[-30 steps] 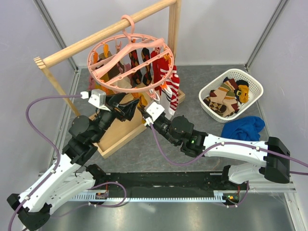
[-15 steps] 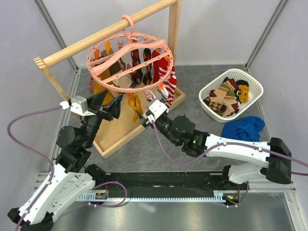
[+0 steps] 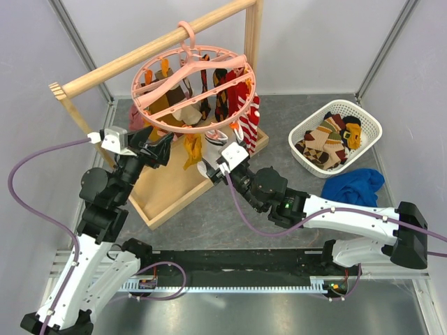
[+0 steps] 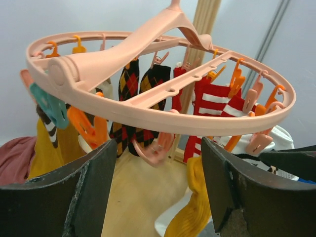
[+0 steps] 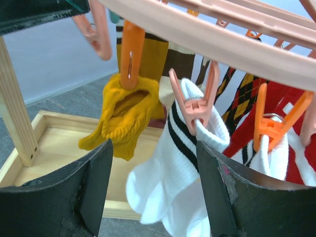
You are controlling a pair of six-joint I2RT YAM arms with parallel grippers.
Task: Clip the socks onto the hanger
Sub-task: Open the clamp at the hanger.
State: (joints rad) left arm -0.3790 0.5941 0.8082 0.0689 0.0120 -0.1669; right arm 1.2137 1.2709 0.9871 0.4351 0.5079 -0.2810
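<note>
Right, both grippers sit just below the round pink hanger, which hangs by its hook from the wooden rail. My left gripper is spread wide with nothing in it, under the hanger's left rim. My right gripper is likewise released and empty, under its near rim. Clipped socks dangle beneath the hanger: a mustard sock and a white black-striped sock closest to the right gripper, argyle socks and a red-and-white striped sock further in. More loose socks lie in the white basket well to the hanger's right, where a blue cloth also lies.
</note>
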